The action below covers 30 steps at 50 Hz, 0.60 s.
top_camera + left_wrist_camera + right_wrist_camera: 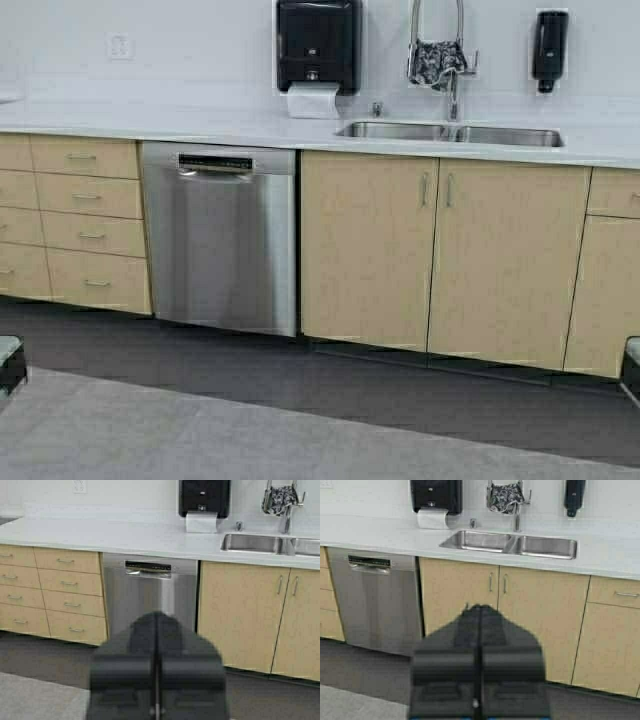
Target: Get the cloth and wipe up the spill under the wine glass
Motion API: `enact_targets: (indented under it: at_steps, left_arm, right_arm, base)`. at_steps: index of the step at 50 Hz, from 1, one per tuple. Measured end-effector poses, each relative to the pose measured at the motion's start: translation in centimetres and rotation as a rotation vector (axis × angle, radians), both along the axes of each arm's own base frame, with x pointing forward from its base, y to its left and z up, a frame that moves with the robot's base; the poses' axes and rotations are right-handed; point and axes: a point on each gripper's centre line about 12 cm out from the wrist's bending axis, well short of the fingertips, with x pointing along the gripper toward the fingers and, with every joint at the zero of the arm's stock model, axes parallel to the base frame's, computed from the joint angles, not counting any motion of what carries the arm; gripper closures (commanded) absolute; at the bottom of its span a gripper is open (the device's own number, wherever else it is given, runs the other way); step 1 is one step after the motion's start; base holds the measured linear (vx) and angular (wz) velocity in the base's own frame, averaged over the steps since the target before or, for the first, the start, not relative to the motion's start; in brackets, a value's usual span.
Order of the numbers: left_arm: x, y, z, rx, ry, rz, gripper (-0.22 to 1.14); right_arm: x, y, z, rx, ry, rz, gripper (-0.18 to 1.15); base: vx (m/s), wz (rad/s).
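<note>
Dark floral-printed, the cloth (pixel 437 63) is hanging bunched over the steel faucet (pixel 452 90) above the sink (pixel 450 132); both pincers, left (pixel 157 667) and right (pixel 480 662), are sitting clenched, low, facing the white counter (pixel 200 125).

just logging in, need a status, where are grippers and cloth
Left gripper and right gripper shut, empty, held low, short of the cabinets. Cloth hangs on the faucet over the sink. No wine glass in view.
</note>
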Motion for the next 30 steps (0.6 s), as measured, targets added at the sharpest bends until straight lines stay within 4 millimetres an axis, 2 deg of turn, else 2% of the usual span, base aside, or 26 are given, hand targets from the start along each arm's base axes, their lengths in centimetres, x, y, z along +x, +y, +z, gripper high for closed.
enact_targets:
  at_steps: [9,22,30]
  left_arm:
    - [-1.1,-0.2,0.0,-0.022,-0.027,-0.014,0.89]
    - [-0.5,-0.2,-0.6,-0.024,0.003,-0.015,0.89]
    - [-0.2,-0.2,-1.0,-0.029,0.020,-0.015,0.89]
  right_arm:
    - [0.0,0.2,-0.6,0.000,0.018,0.009,0.92]
    - [0.3,0.2,-0.9,-0.005,0.034,0.009,0.92]
    - [1.1,0.3,-2.0,-0.020,0.087,0.014,0.92]
  base:
    - [0.00,0.00]
    - [0.01,-0.02]
    - [0.06,-0.06]
